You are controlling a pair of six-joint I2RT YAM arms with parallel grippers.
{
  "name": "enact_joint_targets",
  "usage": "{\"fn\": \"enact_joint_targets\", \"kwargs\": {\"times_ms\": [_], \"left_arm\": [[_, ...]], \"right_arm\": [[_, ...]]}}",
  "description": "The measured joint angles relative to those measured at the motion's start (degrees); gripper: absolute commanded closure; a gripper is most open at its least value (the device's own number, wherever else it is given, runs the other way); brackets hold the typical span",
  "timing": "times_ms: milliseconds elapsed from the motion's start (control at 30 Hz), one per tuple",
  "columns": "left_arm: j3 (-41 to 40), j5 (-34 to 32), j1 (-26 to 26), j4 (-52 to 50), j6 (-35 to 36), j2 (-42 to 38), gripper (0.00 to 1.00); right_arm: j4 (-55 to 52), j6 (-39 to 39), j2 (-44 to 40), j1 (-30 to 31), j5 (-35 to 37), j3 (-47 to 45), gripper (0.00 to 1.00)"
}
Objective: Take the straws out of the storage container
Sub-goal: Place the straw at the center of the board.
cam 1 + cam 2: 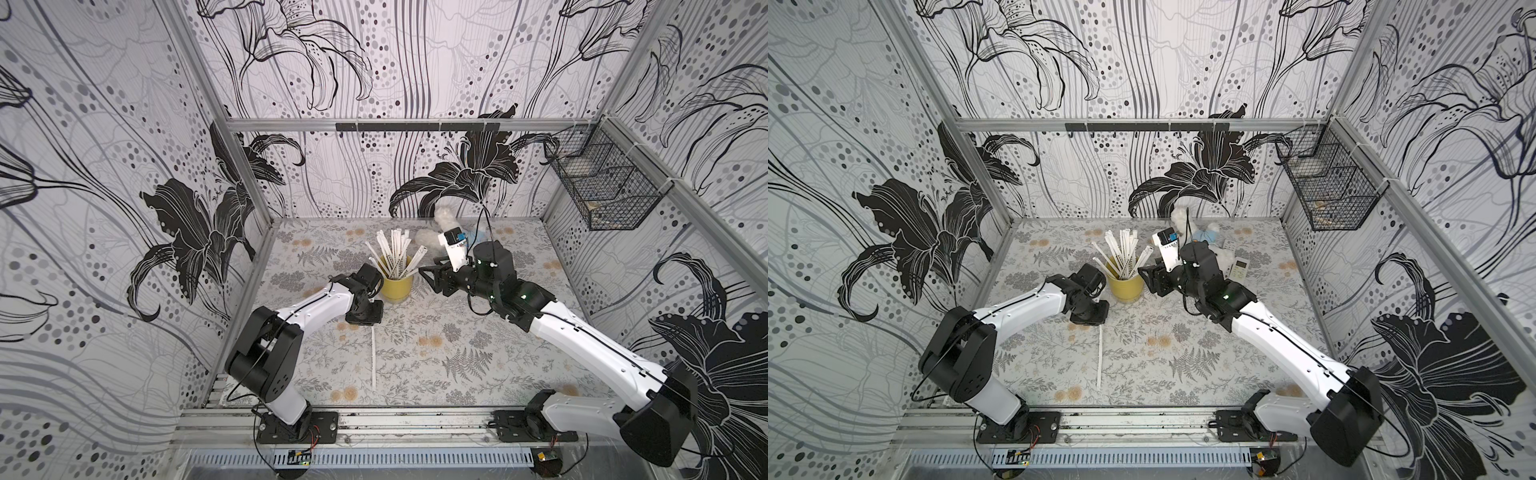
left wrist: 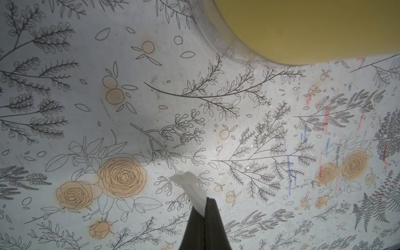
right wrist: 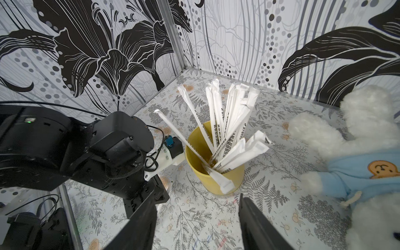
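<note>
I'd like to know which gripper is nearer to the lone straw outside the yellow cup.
Left. The left gripper is shut on one end of the lone straw. The right gripper stands open beside the yellow cup, well apart from it.

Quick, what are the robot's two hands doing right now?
Left gripper: shut on a straw.
Right gripper: open, holding nothing.

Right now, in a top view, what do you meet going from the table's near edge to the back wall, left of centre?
loose straw → left gripper, shut on its far end → yellow cup
</note>
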Motion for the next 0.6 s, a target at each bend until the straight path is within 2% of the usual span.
{"fn": "enact_joint_targets", "kwargs": {"times_ms": [300,600], "left_arm": [[-3.69,1.18,2.91,2.62,0.70,0.02,0.74],[-4.63,1.25,4.13,4.39,0.72,-0.39,0.73]], "right_arm": [[0.04,-0.20,0.00,0.00,1.36,-0.04,0.34],[0.20,-0.20,0.02,0.00,2.12,-0.04,0.34]]}}
